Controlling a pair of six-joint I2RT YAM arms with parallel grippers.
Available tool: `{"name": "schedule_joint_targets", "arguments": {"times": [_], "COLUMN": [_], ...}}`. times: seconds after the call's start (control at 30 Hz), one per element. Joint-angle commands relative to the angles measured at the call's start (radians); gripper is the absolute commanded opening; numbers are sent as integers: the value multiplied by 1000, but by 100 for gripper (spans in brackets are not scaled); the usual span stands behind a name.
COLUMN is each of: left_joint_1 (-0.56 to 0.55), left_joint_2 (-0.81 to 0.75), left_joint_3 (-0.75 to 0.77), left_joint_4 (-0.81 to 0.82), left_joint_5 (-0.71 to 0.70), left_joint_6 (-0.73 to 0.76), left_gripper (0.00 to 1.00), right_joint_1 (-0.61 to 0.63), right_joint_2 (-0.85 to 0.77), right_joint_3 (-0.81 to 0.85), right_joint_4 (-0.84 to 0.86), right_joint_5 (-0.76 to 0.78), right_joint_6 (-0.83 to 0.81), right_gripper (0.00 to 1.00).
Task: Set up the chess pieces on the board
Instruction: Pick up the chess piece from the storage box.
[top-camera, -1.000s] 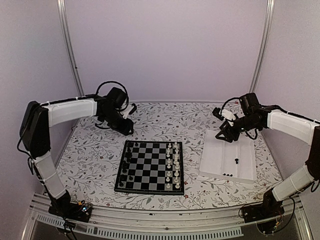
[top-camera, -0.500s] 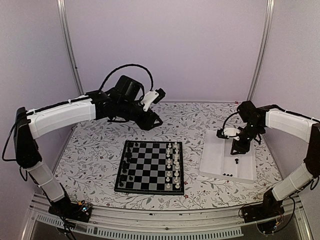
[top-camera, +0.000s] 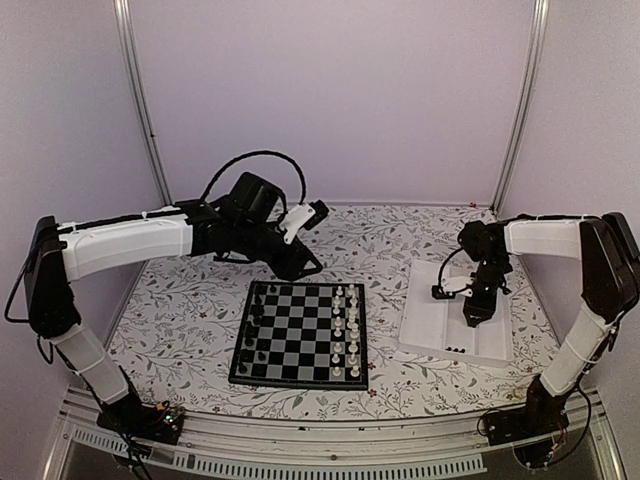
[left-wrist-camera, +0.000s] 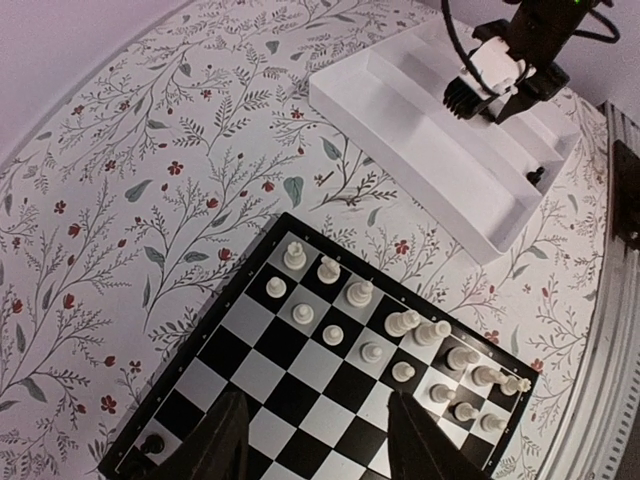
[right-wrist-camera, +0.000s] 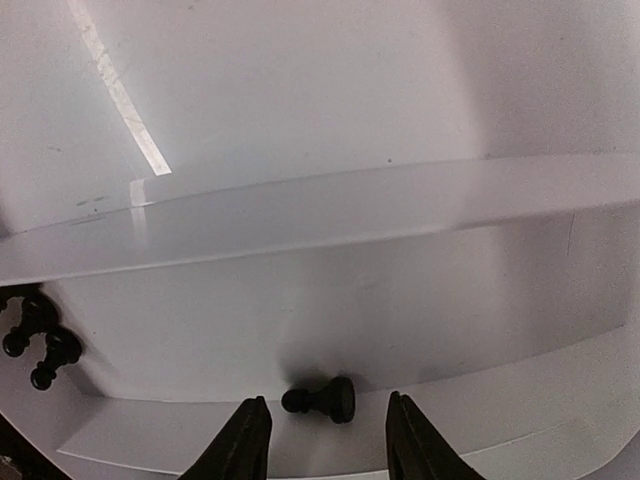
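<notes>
Since a sec ago the left arm has swung from the far-left corner out toward mid-table. The left gripper (top-camera: 305, 268) now hangs above the far edge of the board (top-camera: 297, 335), jaws about half apart w/ nothing between them. The right arm has pulled in & dropped: the right gripper (top-camera: 476, 316) was at the far end of the tray (top-camera: 430, 325) and is now down in its middle part. Its fingers are spread, not clamped — they straddle one black piece (right-wrist-camera: 320, 400) lying on its side, w/ a sliver of tray showing either side of it. Board & the pieces on it are unmoved.

Board: small, square, flat, glossy black & pale grey checks, black border. The chess pieces (top-camera: 254, 325) — tiny, black, turned shapes w/ round heads — stand along the board's left side. White pieces (top-camera: 346, 330) fill its two right columns. A few more black ones lie at the tray's near end. Tray: white smooth plastic, rectangular, long shallow steps, slight sheen. Cloth (top-camera: 180, 300) on the table: pale, matte, printed w/ leafy sprigs & small red flowers.
</notes>
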Motion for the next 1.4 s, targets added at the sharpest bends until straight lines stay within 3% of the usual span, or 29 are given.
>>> {"name": "schedule_joint_targets", "arguments": {"times": [0.0, 0.37, 0.67, 1.1, 1.23, 1.37], "left_joint_1": [5, 5, 5, -4, -37, -138], "left_joint_2": [-26, -19, -17, -18, -72, -134], "left_joint_3": [-8, -7, -4, -5, -85, -233], "left_joint_4": [30, 20, 12, 19, 163, 501], "left_joint_5": [28, 27, 28, 39, 38, -45], "left_joint_6": [-6, -4, -1, -11, -38, -102], "left_gripper": [50, 50, 50, 49, 48, 48], "right_joint_1": [-6, 0, 27, 15, -13, -32], "right_joint_2": [39, 84, 73, 61, 37, 34], "right_joint_3": [36, 45, 41, 148, 187, 200], "right_joint_4": [-28, -92, -123, -187, -205, -215], "right_joint_5": [23, 3, -115, -292, -406, -561], "right_joint_6": [26, 80, 129, 183, 193, 198], "right_gripper": [40, 28, 15, 12, 11, 11]}}
